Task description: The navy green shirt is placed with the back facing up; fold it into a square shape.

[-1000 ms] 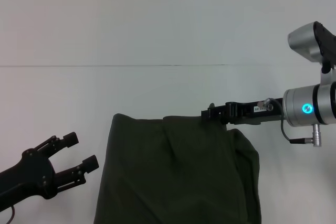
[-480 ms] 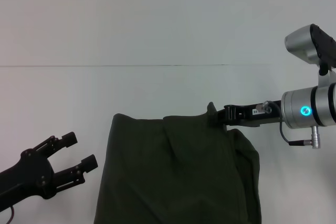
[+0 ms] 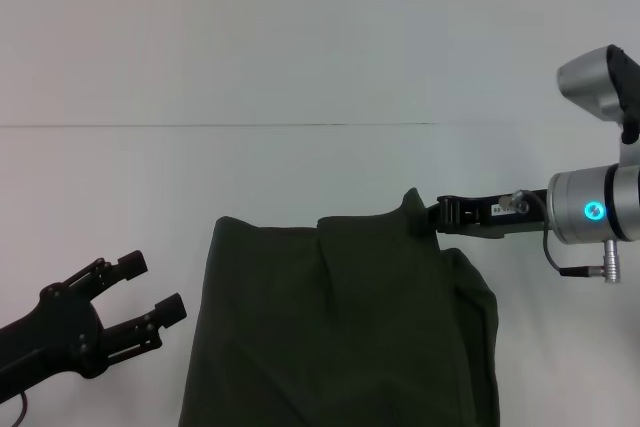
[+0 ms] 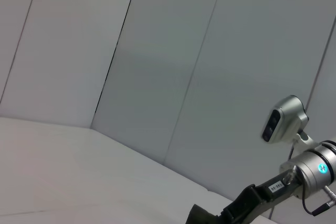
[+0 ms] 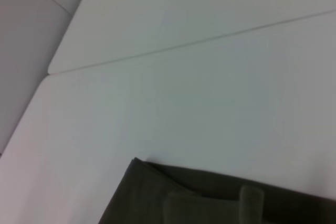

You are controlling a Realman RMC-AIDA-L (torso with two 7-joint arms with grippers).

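The navy green shirt (image 3: pixel 330 327) lies partly folded on the white table, reaching down to the near edge of the head view. My right gripper (image 3: pixel 425 215) reaches in from the right at the shirt's far right edge and is shut on the fabric, which stands up in a small peak there. The left wrist view shows that arm and a bit of lifted shirt (image 4: pixel 202 216). The shirt's far edge (image 5: pixel 210 198) fills the low part of the right wrist view. My left gripper (image 3: pixel 155 287) hovers open to the left of the shirt, holding nothing.
The white table (image 3: pixel 300 47) stretches far beyond the shirt, with a thin seam line (image 3: pixel 200 126) running across it. Grey wall panels (image 4: pixel 173 66) stand behind the table in the left wrist view.
My right gripper has shifted slightly to the right, and the shirt's far edge has risen into a peak over its fingertips. The left arm has stayed put.
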